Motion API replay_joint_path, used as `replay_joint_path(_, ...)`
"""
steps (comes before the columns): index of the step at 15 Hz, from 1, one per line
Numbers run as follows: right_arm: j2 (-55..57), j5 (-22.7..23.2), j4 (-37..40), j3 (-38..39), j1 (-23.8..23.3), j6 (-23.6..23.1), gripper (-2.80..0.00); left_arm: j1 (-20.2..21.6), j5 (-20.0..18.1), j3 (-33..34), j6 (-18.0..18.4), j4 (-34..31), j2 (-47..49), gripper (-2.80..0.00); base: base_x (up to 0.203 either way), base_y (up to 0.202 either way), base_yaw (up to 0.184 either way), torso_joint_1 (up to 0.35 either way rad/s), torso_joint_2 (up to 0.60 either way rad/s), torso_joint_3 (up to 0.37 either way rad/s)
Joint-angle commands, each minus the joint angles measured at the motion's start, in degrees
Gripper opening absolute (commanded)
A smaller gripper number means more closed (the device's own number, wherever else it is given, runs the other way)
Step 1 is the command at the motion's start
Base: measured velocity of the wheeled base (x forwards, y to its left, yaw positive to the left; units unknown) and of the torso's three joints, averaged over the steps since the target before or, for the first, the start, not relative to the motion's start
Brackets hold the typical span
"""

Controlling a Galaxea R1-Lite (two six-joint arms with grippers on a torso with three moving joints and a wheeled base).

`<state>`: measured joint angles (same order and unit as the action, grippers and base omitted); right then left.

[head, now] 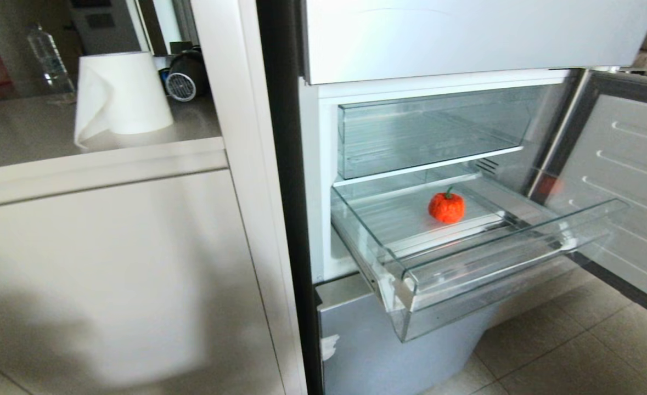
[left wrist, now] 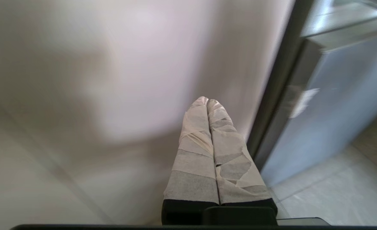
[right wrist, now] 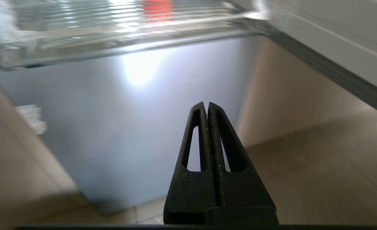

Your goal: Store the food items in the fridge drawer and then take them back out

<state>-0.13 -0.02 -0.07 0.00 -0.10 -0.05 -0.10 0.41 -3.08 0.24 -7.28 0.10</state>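
Right now one red food item [head: 446,207] is sitting alone on the ribbed clear floor of the fridge drawer [head: 499,258], which is standing pulled out of the open fridge. It is round and knobbly with a small green stem on top; through the right wrist camera it is showing only as a red blur [right wrist: 158,9] behind the plastic. White tape scraps are clinging to the left edge of the grey panel below the drawer.

Neither arm is showing from the head. The right gripper [right wrist: 206,107] is hanging low beneath the drawer, its black slotted fingers pressed together on nothing, aiming at the smooth grey panel [right wrist: 137,127] under the drawer. The left gripper [left wrist: 207,101] is pointing at the pale cabinet front [left wrist: 111,80] beside the fridge, its tape-wrapped fingers likewise closed and empty.

Above the drawer a second clear bin [head: 427,131] is sitting pushed in. Off to the left, a paper towel roll [head: 120,93] is standing on the beige counter [head: 27,137], and beige tiles [head: 564,340] are covering the floor.
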Motion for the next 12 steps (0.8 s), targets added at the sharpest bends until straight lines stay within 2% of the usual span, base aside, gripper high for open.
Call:
replay_joint_path(1, 0.1, 0.0, 0.0, 0.0, 0.0, -0.1, -2.8, 0.0, 0.0, 0.0, 0.0, 0.0, 0.0, -2.8, 0.0, -0.003, 0.133, -0.001, 0.0, 0.002)
replay_joint_path(5, 8.7, 0.1, -0.3, 0.0, -0.1, -0.7, -2.8, 0.0, 0.0, 0.0, 0.0, 0.0, 0.0, -2.8, 0.001, -0.001, 0.02, 0.001, 0.0, 0.002)
replay_joint_path(7, 15.8, -0.2, -5.1, -1.1, -0.3, -0.7, -2.8, 0.0, 0.0, 0.0, 0.0, -0.1, 0.0, -2.8, 0.0, 0.0, 0.0, 0.0, 0.0, 0.0)
replay_joint_path(10, 30.0, -2.4, -10.6, -11.0, -0.7, -0.5, -2.8, 0.0, 0.0, 0.0, 0.0, -0.1, 0.0, -2.8, 0.0, 0.0, 0.0, 0.0, 0.0, 0.0)
replay_joint_path(11, 35.2, -3.0, -10.7, -16.2, -0.7, -0.5, 0.0, 0.0, 0.0, 0.0, 0.0, -0.1, 0.0, -2.8, 0.0, 0.0, 0.0, 0.0, 0.0, 0.0)
replay_joint_path(12, 40.4, -3.3, -10.0, -21.7, -0.7, -0.3, 0.0, 0.0, 0.0, 0.0, 0.0, -0.1, 0.0, -2.8, 0.0, 0.0, 0.0, 0.0, 0.0, 0.0)
